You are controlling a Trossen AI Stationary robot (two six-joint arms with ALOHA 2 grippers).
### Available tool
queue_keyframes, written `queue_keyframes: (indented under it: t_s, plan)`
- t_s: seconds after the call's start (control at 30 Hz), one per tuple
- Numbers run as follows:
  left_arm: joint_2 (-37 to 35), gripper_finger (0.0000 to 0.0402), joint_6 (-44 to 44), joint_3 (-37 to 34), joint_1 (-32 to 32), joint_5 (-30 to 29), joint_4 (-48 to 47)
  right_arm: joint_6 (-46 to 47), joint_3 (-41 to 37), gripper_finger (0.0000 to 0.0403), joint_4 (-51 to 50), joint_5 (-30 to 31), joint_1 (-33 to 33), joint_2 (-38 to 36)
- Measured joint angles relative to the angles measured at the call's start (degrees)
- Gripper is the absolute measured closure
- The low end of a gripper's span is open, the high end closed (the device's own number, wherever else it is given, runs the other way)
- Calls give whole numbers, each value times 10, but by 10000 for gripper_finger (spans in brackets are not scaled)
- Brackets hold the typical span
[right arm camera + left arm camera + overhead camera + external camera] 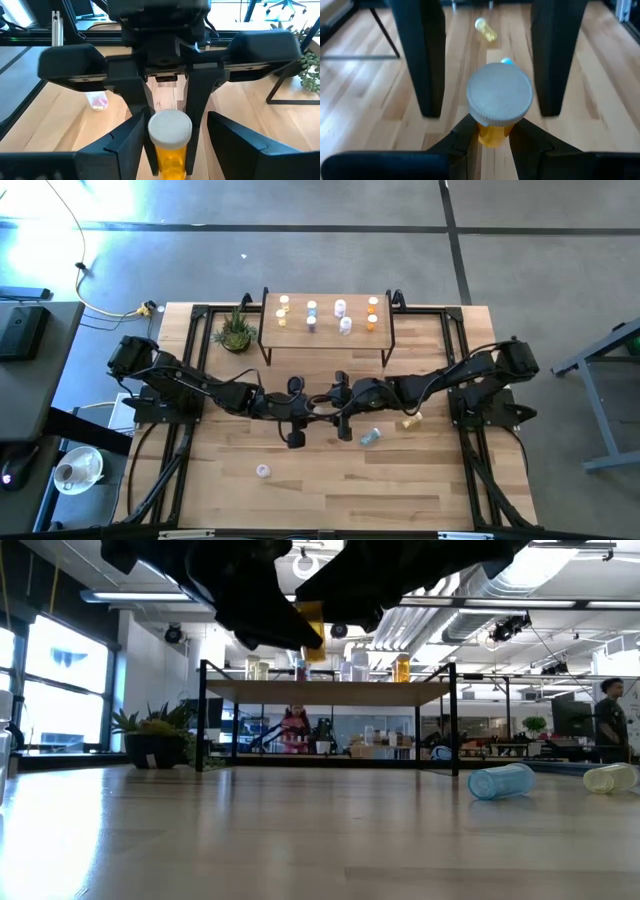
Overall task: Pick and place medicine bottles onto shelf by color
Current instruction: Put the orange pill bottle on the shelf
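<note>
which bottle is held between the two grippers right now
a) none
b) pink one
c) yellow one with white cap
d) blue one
c: the left gripper clamps the yellow bottle below its white cap, while the right gripper stands open around it.

8 medicine bottles [312, 308] were counted on the shelf [326, 337]. 3 more were seen lying on the table [330, 480] before it, 1 held aloft; 1 plant [236, 333] beside the shelf.
</note>
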Motion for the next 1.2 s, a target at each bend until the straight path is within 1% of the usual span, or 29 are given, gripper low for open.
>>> queue_keyframes:
  t_s: [0.1,0.2,0.3,0.43,0.57,0.67,0.8,1.0,1.1,1.2]
  plan:
    - [0,319,2,0,0,0,16,0,0,194,0,0,0,0]
    - [0,319,5,0,0,0,16,-2,0,206,0,-7,0,0]
    - [0,319,6,0,0,0,15,-3,0,234,0,-19,0,0]
    - [0,319,6,0,0,0,15,-3,0,279,0,-20,0,0]
    - [0,319,5,0,0,-1,15,-4,0,306,0,-19,0,0]
    - [0,319,6,0,0,-1,16,-4,0,307,0,-19,0,0]
    - [0,318,6,0,0,-1,16,-4,0,297,0,-19,0,0]
    - [0,316,19,0,0,-10,17,-5,0,302,0,-19,0,-1]
    - [0,299,29,0,0,-11,18,-5,0,302,0,-19,0,-1]
    - [0,270,30,0,0,-11,18,-4,0,303,1,-19,0,-1]
